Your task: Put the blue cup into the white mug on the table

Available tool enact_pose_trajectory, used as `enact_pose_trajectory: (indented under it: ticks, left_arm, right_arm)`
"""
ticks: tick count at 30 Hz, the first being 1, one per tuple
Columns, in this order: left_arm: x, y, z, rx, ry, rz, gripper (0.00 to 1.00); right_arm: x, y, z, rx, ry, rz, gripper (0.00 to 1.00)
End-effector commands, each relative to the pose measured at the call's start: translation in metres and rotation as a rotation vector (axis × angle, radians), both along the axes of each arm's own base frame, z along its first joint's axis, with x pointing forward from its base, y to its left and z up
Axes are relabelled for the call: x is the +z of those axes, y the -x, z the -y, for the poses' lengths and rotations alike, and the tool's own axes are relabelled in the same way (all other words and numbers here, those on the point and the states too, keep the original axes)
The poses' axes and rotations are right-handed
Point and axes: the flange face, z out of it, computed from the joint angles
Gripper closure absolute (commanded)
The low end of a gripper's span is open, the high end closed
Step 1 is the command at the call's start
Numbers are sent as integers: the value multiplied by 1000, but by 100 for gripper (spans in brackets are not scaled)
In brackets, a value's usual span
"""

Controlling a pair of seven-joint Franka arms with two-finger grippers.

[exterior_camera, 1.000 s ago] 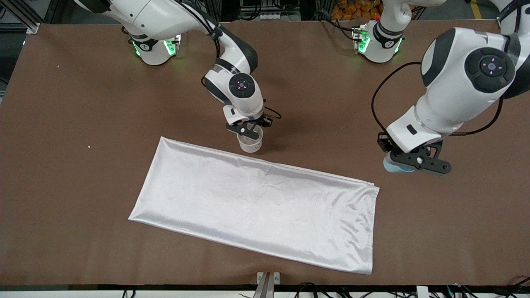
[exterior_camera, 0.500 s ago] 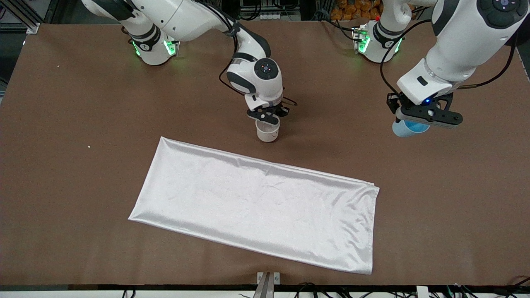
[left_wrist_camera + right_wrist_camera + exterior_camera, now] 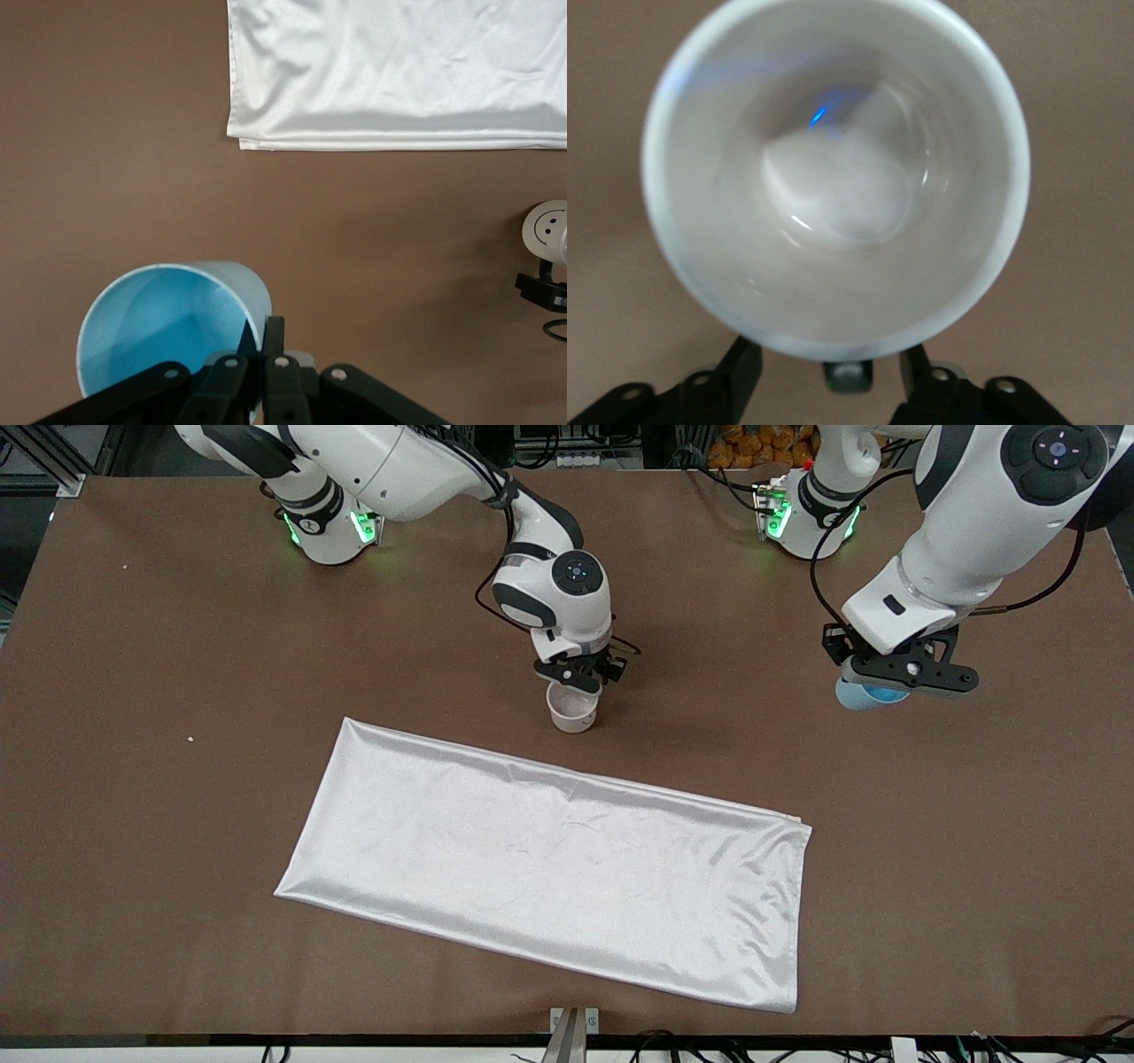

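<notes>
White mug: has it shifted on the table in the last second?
Yes. The white mug now stands farther from the front camera and from the white cloth, shifted toward the left arm's end of the table.

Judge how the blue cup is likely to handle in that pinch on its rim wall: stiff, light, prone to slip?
The blue cup looks thin-walled and translucent, so probably light and somewhat flexible. The left gripper holds it by one wall only, so it may tilt or swing. Its smooth plastic could slip.

White mug (image 3: 833,177) between parted tool (image 3: 828,372) fingers
</notes>
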Motion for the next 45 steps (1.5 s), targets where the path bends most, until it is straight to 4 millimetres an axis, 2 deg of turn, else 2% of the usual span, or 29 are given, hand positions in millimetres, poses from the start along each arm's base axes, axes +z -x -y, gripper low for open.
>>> enact_pose_trajectory:
  ticks: [1,5,11,15,20,27,31,40,45]
  left_arm:
    - [6,6,5,6,-6,0,100]
    - [7,5,8,2,-3,4,100]
    - [12,6,29,-35,0,16,100]
    - [16,7,51,-77,4,29,100]
    - [25,14,83,-128,13,49,100]
    - [28,11,107,-164,30,56,100]
    - [24,9,118,-182,35,52,100]
    - [16,10,179,-270,60,51,100]
    - [1,19,213,-314,75,51,100]
  right_arm:
    - [20,0,-15,-5,11,6,0]
    - [43,-6,-21,-5,47,-10,0]
    - [84,-20,-28,-13,41,-3,0]
    - [109,-36,-23,-26,28,-2,0]
    - [144,-65,1,-26,-4,29,0]
    - [167,-124,66,85,-1,-1,0]
    - [170,-157,106,148,10,-1,0]
    - [159,-219,187,230,33,9,0]
    - [151,-256,262,305,58,7,0]
